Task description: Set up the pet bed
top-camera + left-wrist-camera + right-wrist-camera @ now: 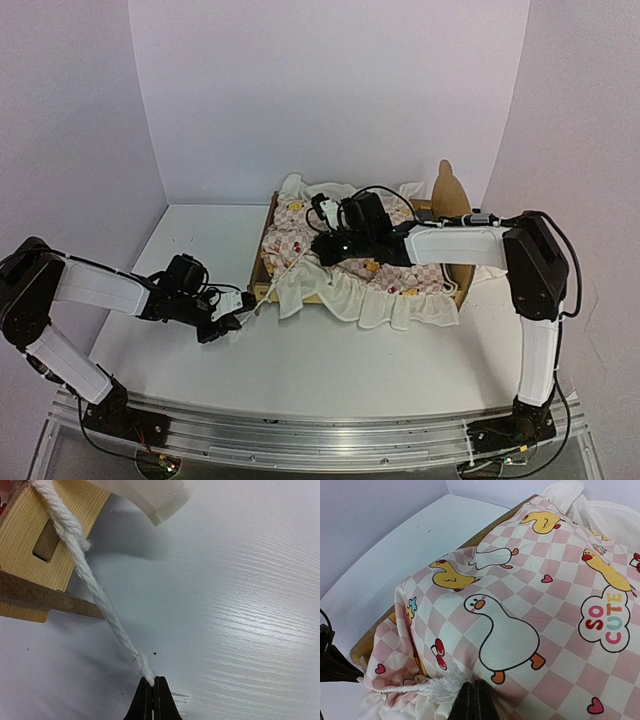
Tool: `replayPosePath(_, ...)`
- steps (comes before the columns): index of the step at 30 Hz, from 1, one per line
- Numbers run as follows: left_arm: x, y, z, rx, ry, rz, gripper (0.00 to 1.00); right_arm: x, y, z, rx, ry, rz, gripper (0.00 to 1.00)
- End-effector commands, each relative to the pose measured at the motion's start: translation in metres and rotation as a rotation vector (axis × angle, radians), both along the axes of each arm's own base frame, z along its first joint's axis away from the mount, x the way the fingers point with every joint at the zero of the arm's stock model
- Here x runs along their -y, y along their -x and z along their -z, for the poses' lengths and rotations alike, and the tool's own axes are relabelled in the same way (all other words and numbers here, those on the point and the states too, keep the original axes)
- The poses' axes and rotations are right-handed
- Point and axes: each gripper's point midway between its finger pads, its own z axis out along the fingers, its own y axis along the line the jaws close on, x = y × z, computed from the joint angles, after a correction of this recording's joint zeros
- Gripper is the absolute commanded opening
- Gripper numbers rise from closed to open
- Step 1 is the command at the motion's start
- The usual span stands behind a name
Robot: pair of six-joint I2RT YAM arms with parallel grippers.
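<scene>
**Pet bed at the far edge of the desk, both arms reaching to it**

The pet bed sits near the far edge of the desk, about midway between the left and right edges. Its ear-shaped headboard stands at the end nearer the right edge. A pink checked duck quilt with a cream ruffle covers the bed, and the ruffle spills over the near rail onto the desk.

A white twisted cord slants from the bed's near-left wooden corner down toward the desk. The left gripper has its jaws fully closed on the cord's knotted end, just above the desk surface. The cord looks taut between the corner and the jaws. The left arm stretches low from its base at the near-left corner, forearm roughly level, wrist pointing at the bed's near-left corner and stopping just short of it.

The right arm rises steeply from its base at the near-right corner and bends sharply at the elbow. Its forearm then runs level toward the left edge, over the middle of the bed. The right gripper points down at the quilt with its jaws closed together. Their tips are closed on a frayed white cord end.
</scene>
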Motion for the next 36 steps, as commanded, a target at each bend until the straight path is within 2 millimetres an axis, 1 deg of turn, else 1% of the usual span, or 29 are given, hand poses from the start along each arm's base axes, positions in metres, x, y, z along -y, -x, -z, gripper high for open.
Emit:
replayPosePath(1, -0.013, 0.029, 0.013, -0.116, -0.054, 0.051, 0.01, -0.026, 0.022, -0.087, 0.123, -0.169, -0.138, 0.00)
replayPosePath(3, -0.003, 0.023, -0.002, -0.108, -0.007, 0.056, 0.05, -0.056, 0.074, -0.083, 0.106, -0.175, -0.334, 0.00)
replayPosePath(5, -0.002, 0.013, -0.009, -0.089, -0.002, 0.018, 0.14, -0.074, 0.117, -0.069, 0.047, -0.171, -0.448, 0.00)
replayPosePath(6, -0.003, 0.011, -0.011, -0.082, -0.008, 0.010, 0.21, -0.079, 0.135, -0.057, 0.016, -0.151, -0.477, 0.00)
replayPosePath(7, -0.005, 0.011, -0.012, -0.072, -0.018, 0.012, 0.27, -0.081, 0.147, -0.045, -0.009, -0.118, -0.489, 0.02)
replayPosePath(8, -0.006, 0.011, -0.016, -0.058, -0.022, 0.021, 0.32, -0.081, 0.158, -0.033, -0.023, -0.077, -0.503, 0.09)
replayPosePath(9, -0.009, 0.013, -0.020, -0.046, -0.025, 0.032, 0.38, -0.079, 0.170, -0.020, -0.046, -0.019, -0.512, 0.18)
replayPosePath(10, -0.011, 0.013, -0.024, -0.034, -0.028, 0.036, 0.43, -0.075, 0.182, -0.010, -0.072, 0.034, -0.526, 0.23)
replayPosePath(11, -0.014, 0.013, -0.029, -0.018, -0.030, 0.037, 0.46, -0.069, 0.191, -0.006, -0.096, 0.067, -0.536, 0.31)
replayPosePath(13, -0.021, 0.013, -0.040, 0.019, -0.036, 0.035, 0.51, -0.056, 0.201, -0.017, -0.129, 0.081, -0.521, 0.41)
replayPosePath(16, -0.028, 0.018, -0.062, 0.088, -0.026, 0.048, 0.54, -0.026, 0.206, -0.041, -0.150, 0.106, -0.439, 0.52)
replayPosePath(17, -0.028, 0.020, -0.069, 0.093, -0.016, 0.050, 0.55, -0.016, 0.204, -0.052, -0.131, 0.114, -0.405, 0.54)
replayPosePath(18, -0.026, 0.022, -0.082, 0.108, 0.014, 0.051, 0.57, -0.003, 0.203, -0.058, -0.129, 0.142, -0.364, 0.58)
replayPosePath(19, -0.023, 0.027, -0.097, 0.119, 0.050, 0.064, 0.59, 0.009, 0.201, -0.067, -0.121, 0.163, -0.325, 0.60)
replayPosePath(20, -0.020, 0.030, -0.110, 0.126, 0.082, 0.073, 0.61, 0.023, 0.196, -0.075, -0.117, 0.196, -0.267, 0.62)
replayPosePath(21, -0.018, 0.031, -0.121, 0.134, 0.112, 0.072, 0.62, 0.040, 0.189, -0.079, -0.120, 0.243, -0.192, 0.63)
replayPosePath(22, -0.014, 0.029, -0.136, 0.149, 0.155, 0.055, 0.63, 0.058, 0.182, -0.079, -0.136, 0.289, -0.119, 0.64)
replayPosePath(24, -0.003, 0.014, -0.169, 0.163, 0.240, -0.011, 0.63, 0.097, 0.164, -0.074, -0.223, 0.351, 0.058, 0.64)
replayPosePath(25, 0.006, 0.007, -0.180, 0.152, 0.262, -0.037, 0.62, 0.116, 0.149, -0.072, -0.275, 0.354, 0.147, 0.64)
replayPosePath(26, 0.018, 0.005, -0.184, 0.139, 0.264, -0.037, 0.62, 0.137, 0.134, -0.066, -0.341, 0.352, 0.244, 0.62)
replayPosePath(27, 0.033, 0.002, -0.188, 0.142, 0.253, -0.027, 0.61, 0.157, 0.120, -0.060, -0.390, 0.353, 0.330, 0.61)
replayPosePath(29, 0.061, -0.001, -0.189, 0.174, 0.223, 0.027, 0.61, 0.188, 0.095, -0.054, -0.406, 0.376, 0.448, 0.59)
replayPosePath(31, 0.085, -0.005, -0.185, 0.196, 0.196, 0.089, 0.62, 0.209, 0.069, -0.049, -0.390, 0.415, 0.522, 0.59)
replayPosePath(33, 0.106, -0.013, -0.177, 0.198, 0.163, 0.121, 0.62, 0.227, 0.040, -0.048, -0.404, 0.405, 0.576, 0.60)
replayPosePath(34, 0.116, -0.019, -0.172, 0.197, 0.149, 0.134, 0.63, 0.227, 0.027, -0.048, -0.407, 0.396, 0.573, 0.60)
replayPosePath(36, 0.132, -0.036, -0.157, 0.214, 0.112, 0.144, 0.64, 0.220, -0.005, -0.051, -0.378, 0.395, 0.546, 0.61)
